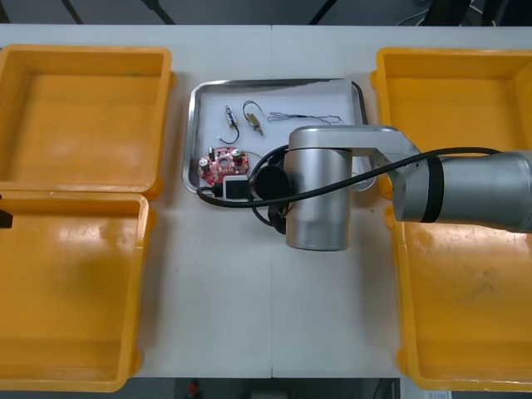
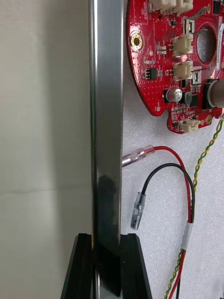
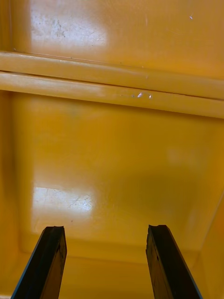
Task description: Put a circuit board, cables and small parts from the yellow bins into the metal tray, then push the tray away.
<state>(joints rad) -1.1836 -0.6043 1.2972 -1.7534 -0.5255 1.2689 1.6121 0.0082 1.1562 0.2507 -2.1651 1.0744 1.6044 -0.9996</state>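
The loading looks finished, and the step in hand is the last one: pushing the tray away. The metal tray (image 1: 274, 82) sits between the yellow bins, toward the far side of the table. It holds a round red circuit board (image 1: 221, 164) in its near-left corner, two small metal parts (image 1: 232, 116) farther in, and a thin cable (image 1: 309, 116) beside them.

The right arm reaches in from the right, over the tray's near edge. In its wrist view the right gripper (image 2: 106, 238) straddles the tray's upright rim (image 2: 106, 117), with one black finger outside it and the other inside. The fingers appear to be pinched against the metal, though actual contact on both sides is hard to confirm. Just inside the rim lie the board (image 2: 179, 60) and a red and black cable (image 2: 170, 161) with bare connectors, and a twisted yellow cable (image 2: 205, 149) trails past it.

The left gripper (image 3: 106, 229) hangs idle over the floor of a yellow bin (image 3: 112, 154) on the left, with its fingers spread wide.

The next move probably calls for a straight, level shove toward the far edge of the table. The hold on the rim should stay steady so the tray does not pivot. The pace should be slow enough that the loose cables and parts stay put.
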